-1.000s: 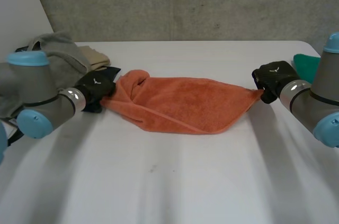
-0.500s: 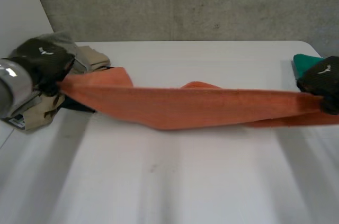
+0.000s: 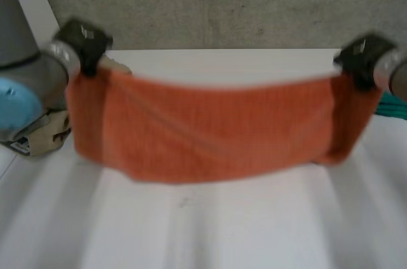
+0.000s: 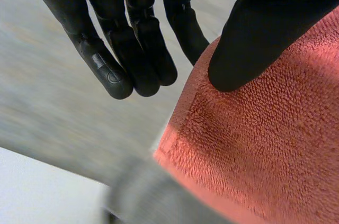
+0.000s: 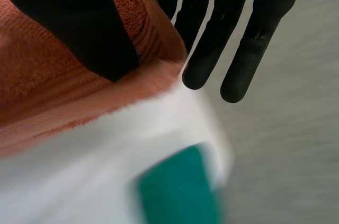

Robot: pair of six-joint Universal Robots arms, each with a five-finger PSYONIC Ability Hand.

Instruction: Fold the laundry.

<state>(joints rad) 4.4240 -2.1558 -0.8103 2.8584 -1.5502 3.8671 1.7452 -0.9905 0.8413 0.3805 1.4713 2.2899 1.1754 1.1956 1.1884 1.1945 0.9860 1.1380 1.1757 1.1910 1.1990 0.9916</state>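
Note:
An orange towel [image 3: 210, 126] hangs spread wide above the white table [image 3: 210, 224], held up by its two upper corners. My left hand [image 3: 82, 40] pinches the left corner; in the left wrist view its thumb [image 4: 265, 28] presses the orange towel [image 4: 254, 150] against a finger while the other fingers [image 4: 132, 49] stay straight. My right hand [image 3: 364, 56] pinches the right corner; in the right wrist view its thumb [image 5: 79, 23] lies on the orange towel [image 5: 47, 86] beside straight fingers [image 5: 233, 38]. The towel's lower edge hangs just above the tabletop.
A pile of grey and beige clothes [image 3: 48, 132] lies at the table's left edge behind my left arm. A green cloth [image 3: 394, 107] lies at the right edge, also seen as the green cloth [image 5: 177, 192] below my right hand. A concrete wall stands behind the table.
Both hands have risen and moved apart, lifting the towel off the table from a bunched heap into a wide hanging sheet.

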